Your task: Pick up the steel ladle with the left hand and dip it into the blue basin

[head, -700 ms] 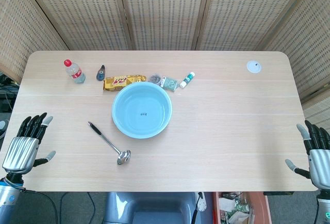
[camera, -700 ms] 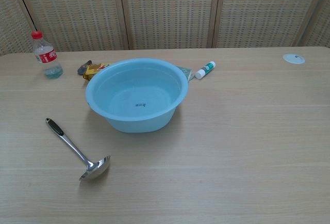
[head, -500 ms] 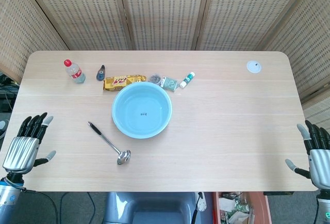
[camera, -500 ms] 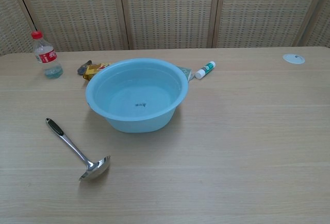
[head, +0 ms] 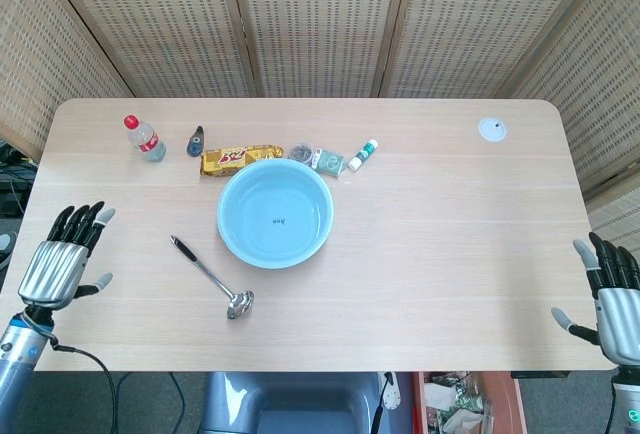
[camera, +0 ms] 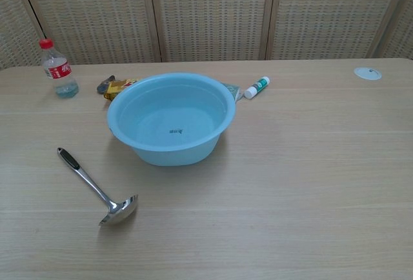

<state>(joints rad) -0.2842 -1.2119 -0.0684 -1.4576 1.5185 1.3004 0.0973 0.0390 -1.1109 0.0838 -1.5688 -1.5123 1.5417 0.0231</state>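
The steel ladle (head: 212, 280) (camera: 97, 190) lies flat on the table, its black-tipped handle pointing to the far left and its bowl toward the front edge. The blue basin (head: 275, 212) (camera: 171, 117) stands just right of it, apart from the ladle. My left hand (head: 62, 260) hovers at the table's left front corner, fingers spread and holding nothing, well left of the ladle. At the right front corner my right hand (head: 614, 302) is also spread and holds nothing. Neither hand shows in the chest view.
Behind the basin runs a row of small items: a water bottle (head: 144, 138), a dark clip (head: 196, 140), a yellow snack pack (head: 240, 159), a small packet (head: 328, 161) and a white tube (head: 364, 153). A white disc (head: 491, 130) lies far right.
My left hand has lowered and moved slightly inward over the table's left corner. The right hand, ladle and basin have not moved.
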